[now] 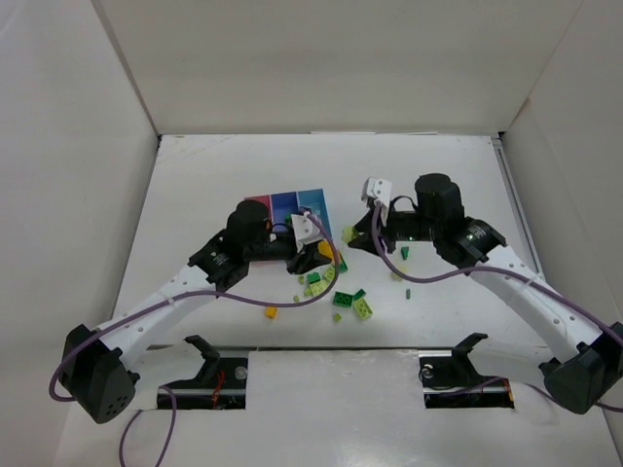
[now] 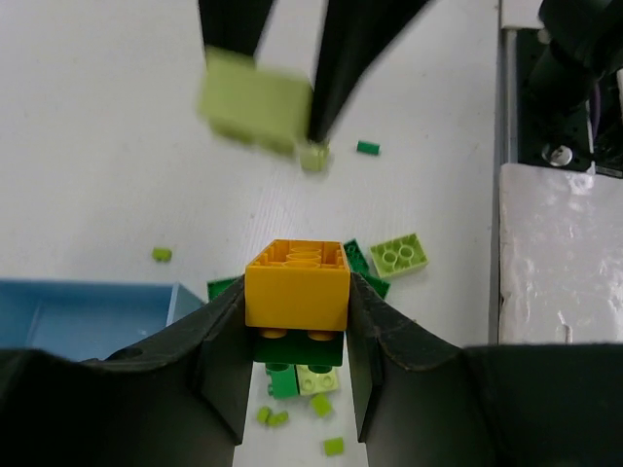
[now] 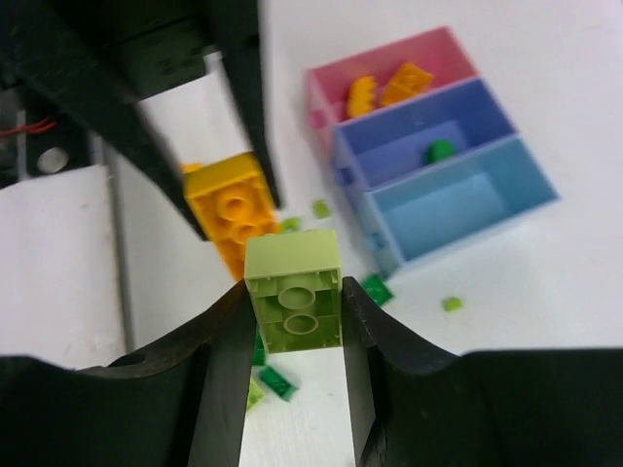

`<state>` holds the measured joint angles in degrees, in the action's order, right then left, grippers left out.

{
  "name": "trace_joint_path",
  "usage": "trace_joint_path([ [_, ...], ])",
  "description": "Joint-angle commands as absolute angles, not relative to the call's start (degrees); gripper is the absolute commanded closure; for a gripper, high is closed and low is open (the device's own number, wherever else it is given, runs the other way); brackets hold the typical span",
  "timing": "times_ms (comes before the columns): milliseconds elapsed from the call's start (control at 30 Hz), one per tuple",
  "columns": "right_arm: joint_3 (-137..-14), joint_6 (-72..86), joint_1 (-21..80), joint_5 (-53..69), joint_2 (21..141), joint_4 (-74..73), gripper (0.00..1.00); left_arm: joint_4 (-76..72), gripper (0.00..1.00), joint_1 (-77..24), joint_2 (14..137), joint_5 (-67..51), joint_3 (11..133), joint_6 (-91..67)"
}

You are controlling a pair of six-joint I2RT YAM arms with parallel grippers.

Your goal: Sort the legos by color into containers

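My left gripper (image 1: 319, 257) (image 2: 297, 297) is shut on an orange-yellow brick (image 2: 297, 285), held above loose dark green and lime legos (image 2: 304, 375). My right gripper (image 1: 352, 236) (image 3: 294, 304) is shut on a pale lime brick (image 3: 294, 290), held close to the orange-yellow brick (image 3: 229, 209). The lime brick also shows blurred in the left wrist view (image 2: 255, 100). The joined bins sit behind the left gripper. The pink bin (image 3: 428, 53) holds orange pieces. The periwinkle bin (image 3: 487, 107) holds a dark green piece (image 3: 440, 151). The light blue bin (image 3: 531, 190) (image 2: 88, 292) looks empty.
Loose green, lime and orange legos (image 1: 352, 304) lie scattered on the white table in front of the bins (image 1: 288, 200), some near the right arm (image 1: 405, 255). White walls enclose the table. A rail (image 1: 341, 347) runs along the near edge.
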<state>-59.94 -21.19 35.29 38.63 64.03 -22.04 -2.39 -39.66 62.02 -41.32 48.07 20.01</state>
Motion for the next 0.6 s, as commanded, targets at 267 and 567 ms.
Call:
trace_joint_path([
  [267,-71.18,-16.70,26.81,35.61,77.04,-13.97,1.00,-7.83,0.74,-31.03,54.49,-32.89,40.61,10.21],
  [567,-91.98,-13.01,32.51,22.69,104.30,-15.37,1.00,-10.55,0.74,-26.89,50.36,-21.62,41.21,5.45],
])
